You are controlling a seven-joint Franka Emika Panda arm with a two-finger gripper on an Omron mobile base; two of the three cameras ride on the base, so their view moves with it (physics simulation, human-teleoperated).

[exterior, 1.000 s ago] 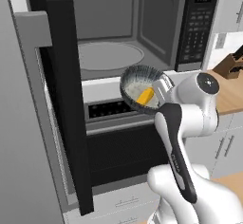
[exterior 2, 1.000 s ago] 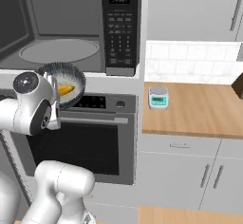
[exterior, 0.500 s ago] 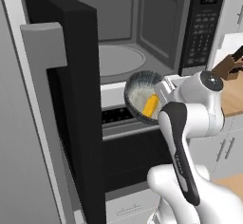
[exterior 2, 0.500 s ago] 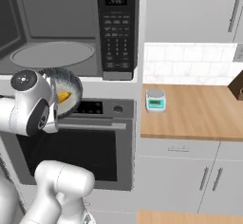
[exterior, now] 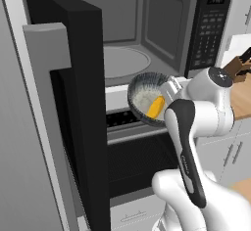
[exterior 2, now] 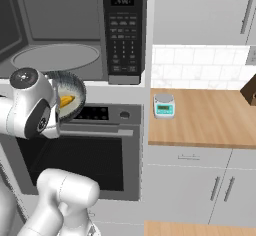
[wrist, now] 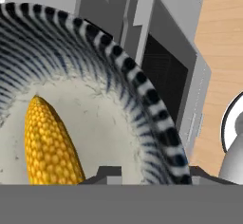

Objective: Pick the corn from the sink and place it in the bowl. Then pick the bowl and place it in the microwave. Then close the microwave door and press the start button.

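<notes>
Open microwave [exterior: 147,34] behind, hand [exterior: 172,89] gripping bowl [exterior: 144,98], corn [exterior: 156,107] inside

White tiled wall [exterior 2: 200,65] rises behind a wooden desk [exterior 2: 210,120] carrying a small scale [exterior 2: 163,105]; grey cabinets [exterior 2: 200,190] sit below, an oven [exterior 2: 90,155] alongside.

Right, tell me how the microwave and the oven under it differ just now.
The microwave stands open, its door swung wide to the left; the oven is shut. The microwave shows a pale grey inside with a round plate; the oven shows a dark window. The microwave's keypad runs down its right side; the oven's panel runs across its top. Both are built in.
</notes>
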